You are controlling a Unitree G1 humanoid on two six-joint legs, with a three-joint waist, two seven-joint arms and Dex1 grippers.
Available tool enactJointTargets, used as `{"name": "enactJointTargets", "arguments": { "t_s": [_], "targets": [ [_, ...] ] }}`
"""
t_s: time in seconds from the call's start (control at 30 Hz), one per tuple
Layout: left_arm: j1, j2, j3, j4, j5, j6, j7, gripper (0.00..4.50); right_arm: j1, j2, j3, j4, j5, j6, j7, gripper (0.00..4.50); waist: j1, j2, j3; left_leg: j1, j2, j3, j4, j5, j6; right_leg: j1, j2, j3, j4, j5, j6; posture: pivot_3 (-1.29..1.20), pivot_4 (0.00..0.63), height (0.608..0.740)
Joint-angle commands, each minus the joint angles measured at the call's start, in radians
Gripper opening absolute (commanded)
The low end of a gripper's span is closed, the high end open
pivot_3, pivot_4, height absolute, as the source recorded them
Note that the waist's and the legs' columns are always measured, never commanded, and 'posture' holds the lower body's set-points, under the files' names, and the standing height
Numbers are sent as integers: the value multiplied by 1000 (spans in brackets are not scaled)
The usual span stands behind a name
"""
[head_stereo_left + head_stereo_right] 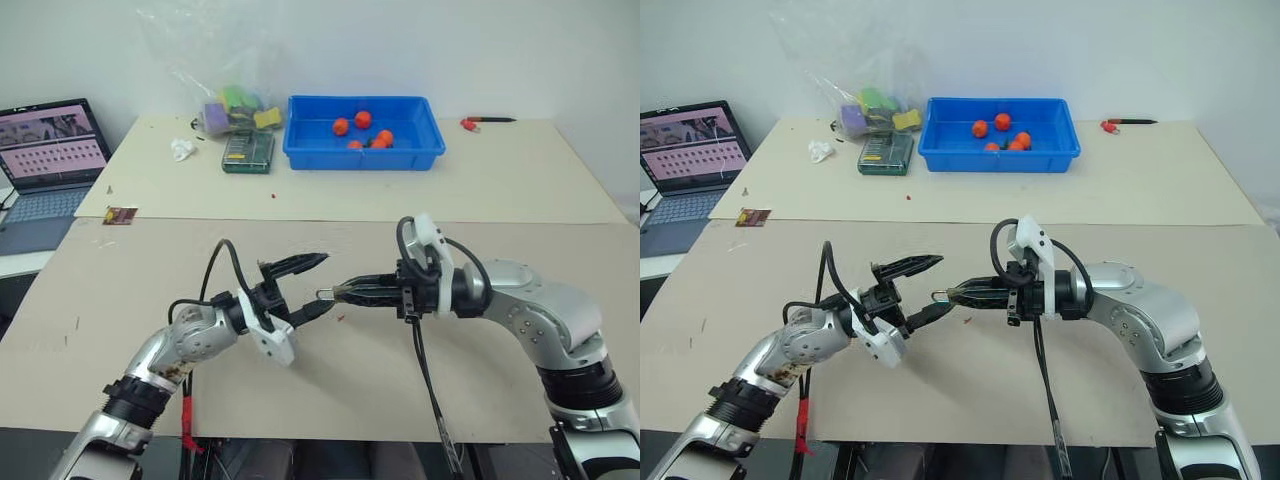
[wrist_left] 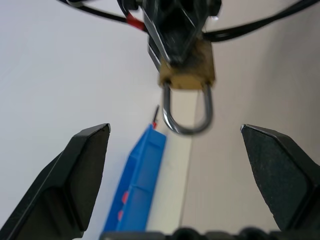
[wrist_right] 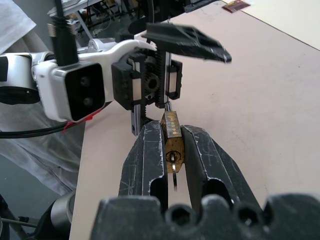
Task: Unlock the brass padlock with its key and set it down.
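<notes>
Nearest to me, two robot arms meet above a bare cardboard-coloured tabletop (image 1: pixel 120 330). The right gripper (image 3: pixel 172 145) is clamped shut on the brass padlock (image 3: pixel 171 131), squeezing the small yellow body flat between its two black fingers and holding it up off the table, roughly midway between the two arms. The silvery shackle (image 2: pixel 187 112) sticks out from the body toward the left gripper (image 1: pixel 312 285), and from the left wrist view it reads as a closed U with both legs in the body. A thin silvery key (image 3: pixel 174 172) juts from the opposite end of the padlock, back toward the right wrist.

The left gripper stands wide open, holding nothing, with its two black fingers spread apart just short of the shackle.

The padlock looks like hard, smooth metal: rigid, light, and likely slippery, so the flat sides of the body are the sound place to grip, as they are now. The key is thin and would probably twist out of a loose pinch; I would take it firmly across its flat head.

Farther back lies a second, paler tabletop with a blue bin (image 1: pixel 300 150) holding small orange-red balls (image 1: pixel 362 119), a clear plastic bag (image 1: pixel 200 60) of coloured bits, and a green box (image 1: pixel 248 152). An open laptop (image 1: pixel 50 160) sits off to the left.
</notes>
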Motion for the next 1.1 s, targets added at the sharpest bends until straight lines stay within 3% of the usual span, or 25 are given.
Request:
{"name": "enactJointTargets", "arguments": {
  "t_s": [0.03, 0.13, 0.27, 0.33, 0.37, 0.4, 0.47, 0.63, 0.83, 1.1],
  "targets": [
    [-8, -33, 36, 8, -209, 161, -92, 4486, -25, -11, -46, -15, 18, -8, 9, 144, 0, 0, 0, 0, 0, 0, 0, 0, 0, 0, 0, 0, 0, 0, 0, 0, 150, 740],
    [-2, -76, 52, -24, -426, 348, -213, 3771, -32, -21, -62, -11, 23, -3, 10, 144, 0, 0, 0, 0, 0, 0, 0, 0, 0, 0, 0, 0, 0, 0, 0, 0, 150, 740],
    [12, -104, 59, -139, -679, 652, -361, 2163, -35, -28, -74, -8, 29, 3, 14, 144, -6, 0, 0, 0, 0, 0, 0, 0, 0, 0, 0, 0, 1, 0, 0, 0, 150, 740],
    [29, -98, 72, -255, -948, 964, -400, 1341, -36, -30, -75, -5, 26, 2, 16, 144, -8, 0, 0, 0, 0, 0, 0, 0, 0, 0, 0, 0, 1, 0, 0, 0, 150, 740],
    [41, -95, 79, -306, -1068, 1087, -413, 1140, -37, -30, -76, -3, 26, 2, 16, 144, -14, 0, 0, -1, 0, 0, 0, 0, 0, 0, 0, 0, 1, 0, 0, 0, 150, 740],
    [50, -96, 94, -343, -1164, 1185, -413, 602, -36, -30, -77, -2, 26, 2, 16, 144, -19, 0, 0, 0, 0, 0, 0, 0, 1, 0, 0, 0, 1, 0, 0, 0, 150, 740],
    [50, -104, 130, -369, -1242, 1274, -402, 31, -35, -31, -79, -3, 28, 4, 16, 144, -22, 0, 0, 0, 1, 0, 0, -1, 1, 0, 0, 0, 2, 0, 0, 0, 150, 740],
    [11, -120, 194, -369, -1304, 1393, -380, 31, -17, -37, -86, -8, 30, -1, 21, 144, -19, 0, 0, 2, 2, 0, 0, 0, -1, 0, 2, 0, 0, 0, 0, 0, 150, 740],
    [-5, -138, 219, -376, -1277, 1439, -386, 31, -7, -38, -86, -4, 24, -9, 30, 144, -17, 0, 0, 2, 2, 0, 0, 1, -2, 1, 2, 1, 0, 0, -2, 0, 150, 740],
    [24, -107, 181, -483, -1308, 1526, -486, 31, -13, -36, -79, -15, 29, 4, 25, 144, -17, 0, 0, 2, 2, 0, 0, 1, -2, 1, 3, 1, 0, 0, -3, 0, 150, 740]
  ]
}}
